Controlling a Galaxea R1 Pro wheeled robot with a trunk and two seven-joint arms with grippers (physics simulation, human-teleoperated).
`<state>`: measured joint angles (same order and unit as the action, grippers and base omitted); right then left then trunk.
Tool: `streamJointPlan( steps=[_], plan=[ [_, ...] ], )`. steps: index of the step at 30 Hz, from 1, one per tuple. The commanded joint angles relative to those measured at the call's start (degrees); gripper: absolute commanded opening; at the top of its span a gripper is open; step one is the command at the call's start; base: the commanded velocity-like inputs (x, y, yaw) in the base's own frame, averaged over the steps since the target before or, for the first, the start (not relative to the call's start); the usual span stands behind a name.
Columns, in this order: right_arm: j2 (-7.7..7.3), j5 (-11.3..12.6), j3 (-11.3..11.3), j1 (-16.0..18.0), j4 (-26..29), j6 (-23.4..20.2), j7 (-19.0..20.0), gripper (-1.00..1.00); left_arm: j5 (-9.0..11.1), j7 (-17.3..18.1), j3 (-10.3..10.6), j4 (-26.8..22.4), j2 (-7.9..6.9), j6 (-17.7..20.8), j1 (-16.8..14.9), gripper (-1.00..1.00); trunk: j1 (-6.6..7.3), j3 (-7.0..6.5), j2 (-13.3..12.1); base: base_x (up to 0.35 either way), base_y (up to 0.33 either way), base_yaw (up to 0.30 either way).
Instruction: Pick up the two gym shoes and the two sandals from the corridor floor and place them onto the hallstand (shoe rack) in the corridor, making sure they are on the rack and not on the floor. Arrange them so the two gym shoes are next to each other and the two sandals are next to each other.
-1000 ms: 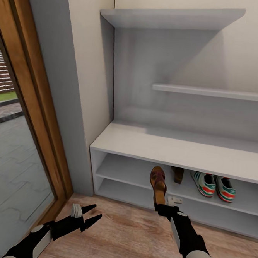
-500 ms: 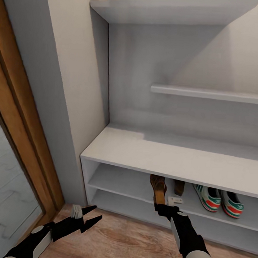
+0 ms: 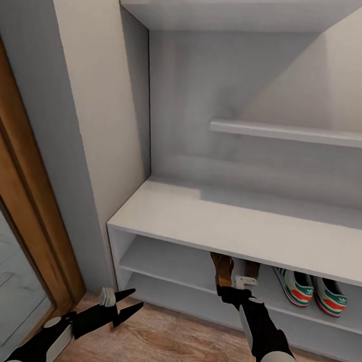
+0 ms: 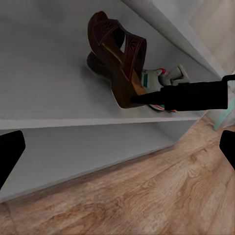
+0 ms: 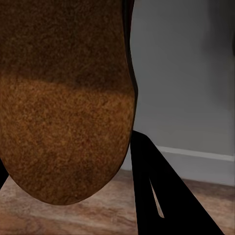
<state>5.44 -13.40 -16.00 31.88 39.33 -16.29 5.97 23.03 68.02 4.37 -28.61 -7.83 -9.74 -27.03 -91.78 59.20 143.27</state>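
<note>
The pale hallstand (image 3: pixel 211 216) stands over the wood corridor floor (image 3: pixel 179 344), the gym shoes (image 3: pixel 314 289) already paired on its upper low shelf. The right claw (image 3: pixel 228 288) grips a sandal (image 3: pixel 221 267) by its heel, toe in beside the other sandal (image 3: pixel 252 269), likely so they pair. The left claw (image 3: pixel 125 305) hangs open, empty.

- To my left I see a wooden door frame (image 3: pixel 20 212), warm brown, running diagonally up the head view.
- Inside that frame sits a glass pane (image 3: pixel 3 297); through it I make out pale grey paving outside.
- Between the frame and the corner stands a grey-blue strip of wall (image 3: pixel 49 121), flat and unmarked.
- Next to it a cream wall (image 3: pixel 98 87) runs back to the corner, plain from top to bottom.
- Another cream wall (image 3: pixel 352 80) shows at the upper right, partly in soft shadow.
</note>
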Motion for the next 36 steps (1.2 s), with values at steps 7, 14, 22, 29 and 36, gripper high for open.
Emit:
streamJointPlan(
  steps=[7, 14, 22, 29, 36],
  plan=[
    [0.1, -0.4, -0.4, 0.0, 0.1, -0.3, 0.5, -1.0, -0.1, -0.1, 0.5, 1.9, 1.89, -0.6, 0.0, 1.0, 0.01, 0.05, 0.0, 0.003, -0.001, 0.0],
    [0.1, -0.4, -0.4, 0.0, 0.1, -0.3, 0.5, -1.0, -3.9, -0.1, 0.6, 3.2, 3.09, -0.6, 0.0, 1.0, 0.01, 0.05, 0.0, 0.008, 0.0, 0.0],
    [0.1, -0.4, -0.4, 0.0, 0.1, -0.3, 0.5, -1.0, -4.1, -0.2, 0.6, 3.3, 3.17, -0.6, 0.0, 1.0, 0.01, 0.05, 0.0, 0.176, -0.079, 0.0],
    [0.1, -0.4, -0.4, 0.0, 0.1, -0.3, 0.5, -1.0, -4.1, -0.2, 0.6, 3.3, 3.17, -0.6, 0.0, 1.0, 0.01, 0.05, 0.0, 0.042, -0.011, 0.0],
    [0.1, -0.4, -0.4, 0.0, 0.2, -0.3, 0.5, -1.0, -4.1, -0.2, 0.6, 3.3, 3.17, -0.6, 0.0, 1.0, 0.01, 0.05, 0.0, 0.06, 0.0, 0.0]
  ],
)
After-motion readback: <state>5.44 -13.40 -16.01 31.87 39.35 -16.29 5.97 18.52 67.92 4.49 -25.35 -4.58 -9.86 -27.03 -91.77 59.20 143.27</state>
